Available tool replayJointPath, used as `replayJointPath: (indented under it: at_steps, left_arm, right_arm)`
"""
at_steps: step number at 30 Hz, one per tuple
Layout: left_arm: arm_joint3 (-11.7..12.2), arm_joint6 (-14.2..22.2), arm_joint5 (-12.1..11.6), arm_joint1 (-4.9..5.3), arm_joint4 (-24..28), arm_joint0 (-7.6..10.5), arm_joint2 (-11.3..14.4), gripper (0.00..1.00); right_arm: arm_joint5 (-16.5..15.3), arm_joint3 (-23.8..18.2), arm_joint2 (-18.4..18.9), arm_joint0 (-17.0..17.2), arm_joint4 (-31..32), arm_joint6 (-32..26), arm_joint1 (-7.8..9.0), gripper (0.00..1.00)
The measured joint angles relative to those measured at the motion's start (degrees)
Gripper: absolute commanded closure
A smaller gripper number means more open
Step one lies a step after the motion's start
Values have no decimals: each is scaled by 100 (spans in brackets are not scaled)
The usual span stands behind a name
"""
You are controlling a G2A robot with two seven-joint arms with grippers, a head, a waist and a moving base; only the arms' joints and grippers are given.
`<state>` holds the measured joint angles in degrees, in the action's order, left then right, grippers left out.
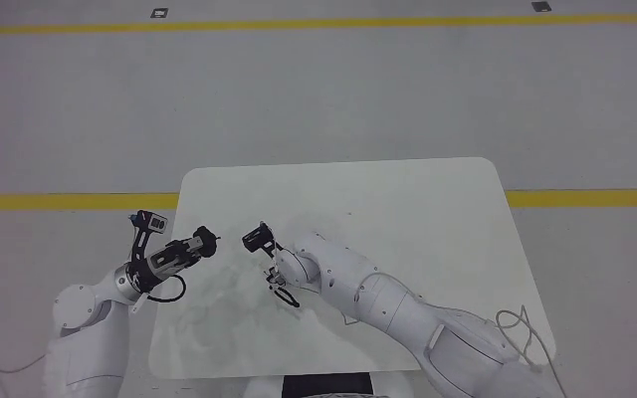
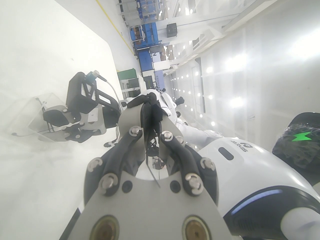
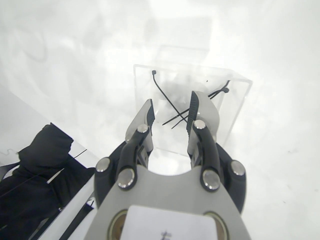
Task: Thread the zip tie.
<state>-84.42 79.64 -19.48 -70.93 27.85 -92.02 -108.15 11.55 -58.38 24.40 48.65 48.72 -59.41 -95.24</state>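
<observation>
Zip tie is pinched in the left gripper, whose fingers are closed tight on it. The strap runs lengthwise through the fingers, its thin tail pointing back toward the wrist. From above, that gripper sits toward the 9 o'clock side of the table, with the right gripper at its 3 o'clock, near but apart. The right gripper is partly open and holds nothing, hanging over a clear box with spare ties crossed inside. Free and close, the right arm looks best placed to take the strap's loose end. Which end carries the head I cannot tell.
</observation>
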Motion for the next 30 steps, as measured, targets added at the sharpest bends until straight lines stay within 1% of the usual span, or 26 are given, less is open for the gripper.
replayJointPath:
  at_steps: [3,7,10,13,16,17,22,30]
  left_arm:
    - [0,0,0,0,0,0,0,100]
    - [0,0,0,0,0,0,0,100]
    - [0,0,0,0,0,0,0,100]
    - [0,0,0,0,0,0,0,100]
    - [0,0,0,0,0,0,0,100]
    - [0,0,0,0,0,0,0,100]
    - [0,0,0,0,0,0,0,100]
    - [0,0,0,0,0,0,0,100]
  right_arm:
    - [5,20,-77,7,190,74,-41,73]
    - [-85,28,-135,21,362,118,-86,72]
    - [-153,-5,-131,37,439,163,-105,72]
    - [-215,-65,-91,64,488,166,-105,69]
    - [-321,-111,-53,78,533,65,-94,67]
    - [-361,-117,-45,77,544,4,-92,65]
    - [-499,-114,-19,39,585,-374,-106,64]
    - [-484,90,-28,-13,605,-588,-212,64]
